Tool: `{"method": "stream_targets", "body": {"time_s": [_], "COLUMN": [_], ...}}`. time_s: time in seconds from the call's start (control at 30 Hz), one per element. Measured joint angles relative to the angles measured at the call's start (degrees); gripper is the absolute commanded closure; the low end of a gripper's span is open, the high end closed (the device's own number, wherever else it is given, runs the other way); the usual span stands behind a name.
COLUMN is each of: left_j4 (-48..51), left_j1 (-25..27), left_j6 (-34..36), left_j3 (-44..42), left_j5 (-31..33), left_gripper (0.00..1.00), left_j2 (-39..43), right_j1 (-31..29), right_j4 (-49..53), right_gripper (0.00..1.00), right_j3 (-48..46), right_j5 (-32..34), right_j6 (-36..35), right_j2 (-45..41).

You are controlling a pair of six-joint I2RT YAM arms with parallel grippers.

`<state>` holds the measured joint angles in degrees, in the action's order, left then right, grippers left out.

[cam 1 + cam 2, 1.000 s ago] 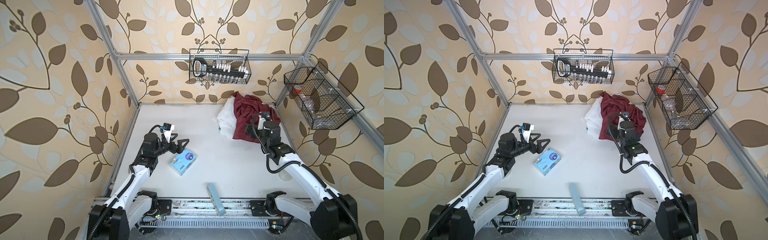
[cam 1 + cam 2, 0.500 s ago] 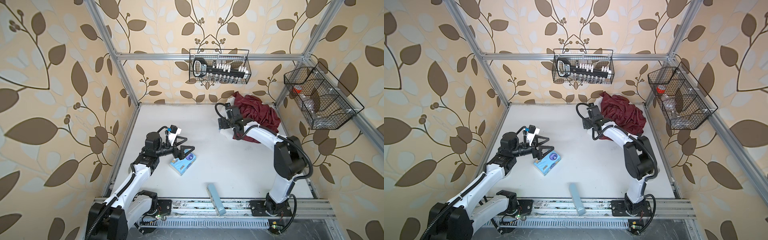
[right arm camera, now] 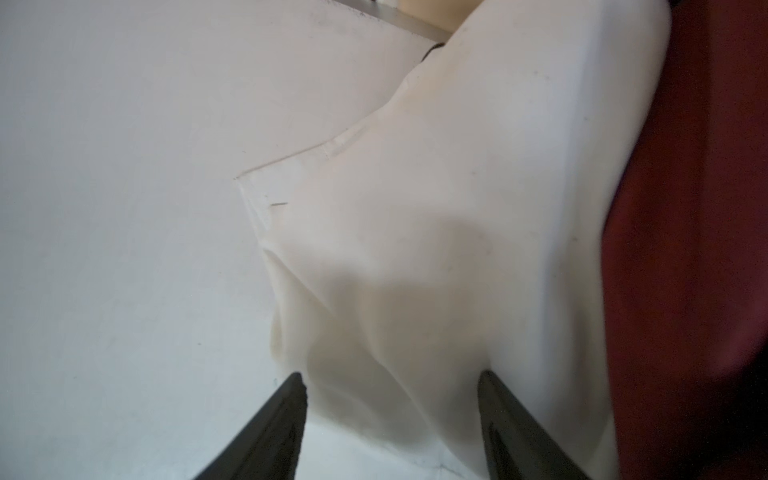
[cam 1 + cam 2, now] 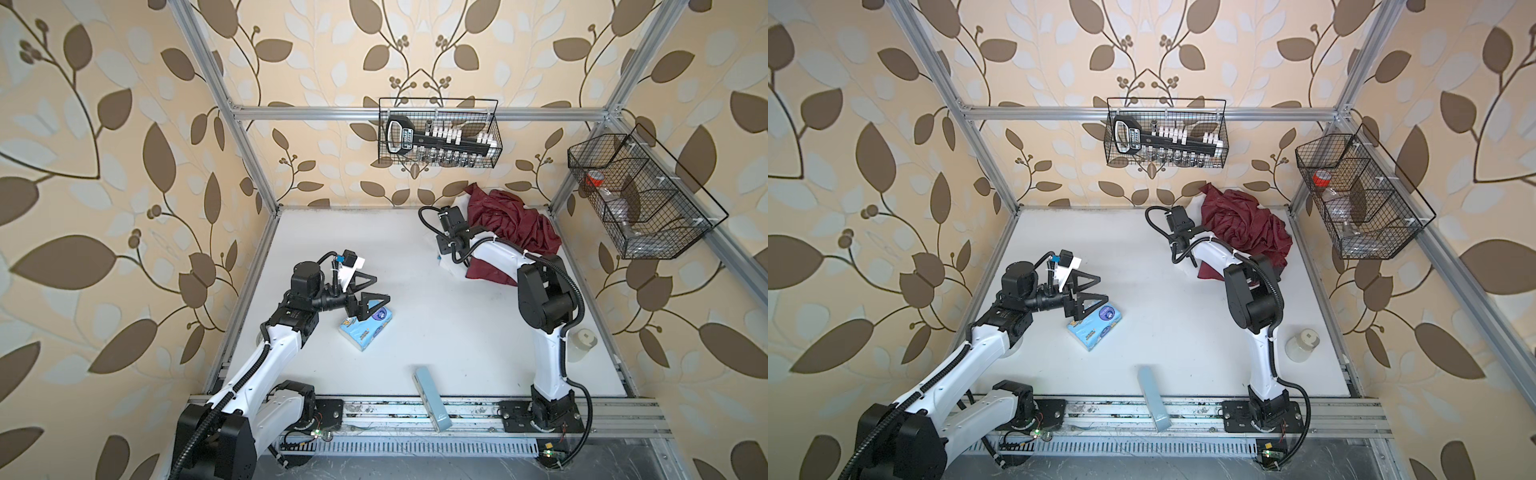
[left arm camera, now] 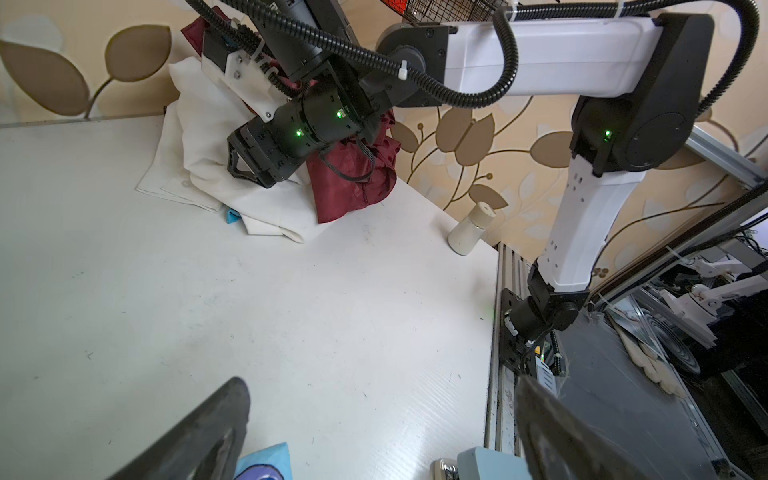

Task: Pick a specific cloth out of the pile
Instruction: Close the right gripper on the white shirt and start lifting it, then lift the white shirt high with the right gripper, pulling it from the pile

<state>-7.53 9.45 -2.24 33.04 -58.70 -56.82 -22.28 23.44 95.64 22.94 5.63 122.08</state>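
The right claw [image 3: 388, 415] stands part-way open. Its two fingers sit on either side of a raised fold of the cloth [image 3: 436, 249], and nothing is pinched yet. The cloth lies at the edge of the pile [image 4: 1246, 237], touching the maroon garment [image 3: 685, 208], which seems to overlap it. Its hemmed corner spills away from the maroon garment onto the bare counter [image 3: 124, 208]. A scrap of bright blue cloth [image 5: 232, 216] peeks out under the white, on the side away from the maroon garment.

The step in hand looks like the grasp itself. The next move calls for a firm pinch on that fold, then a lift drawn away from the maroon garment, so the thin white fabric slides free without dragging its neighbour along.

The left claw [image 4: 382, 288] is wide and empty, well apart from the maroon garment, above a tissue pack [image 4: 365, 330].
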Motion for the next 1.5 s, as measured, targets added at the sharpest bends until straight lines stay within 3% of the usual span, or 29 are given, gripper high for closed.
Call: {"method": "stream_targets", "body": {"time_s": [0.13, 0.43, 0.77, 0.97, 1.2, 1.5], "left_j4": [0.2, 0.3, 0.3, 0.3, 0.4, 0.5], "left_j1": [0.0, 0.0, 0.4, 0.4, 1.2, 2.6], "left_j6": [0.5, 0.6, 0.7, 0.7, 0.7, 1.1], "left_j3": [0.0, 0.0, 0.0, 0.0, 0.0, 0.0], "left_j5": [-0.8, -1.0, -1.0, -1.0, -0.9, -0.8], "left_gripper": [0.01, 0.01, 0.01, 0.01, 0.01, 0.01], "left_j2": [-0.2, -0.3, -0.3, -0.2, 0.7, 2.4], "right_j1": [2.1, 3.1, 3.0, 2.8, 2.9, 6.1], "right_j4": [0.0, -0.2, -0.5, -0.9, -4.2, -4.4], "right_gripper": [0.48, 0.99, 1.0, 1.0, 1.0, 1.0], "right_j3": [0.2, 0.5, 0.1, -1.6, -1.6, 6.3], "right_j5": [0.0, 0.0, -0.2, 1.2, 6.8, 12.8], "right_j6": [-0.3, -0.3, -0.3, -0.9, -4.0, -10.3], "right_j2": [0.7, 1.0, 0.2, -8.5, -20.5, -21.9]}}
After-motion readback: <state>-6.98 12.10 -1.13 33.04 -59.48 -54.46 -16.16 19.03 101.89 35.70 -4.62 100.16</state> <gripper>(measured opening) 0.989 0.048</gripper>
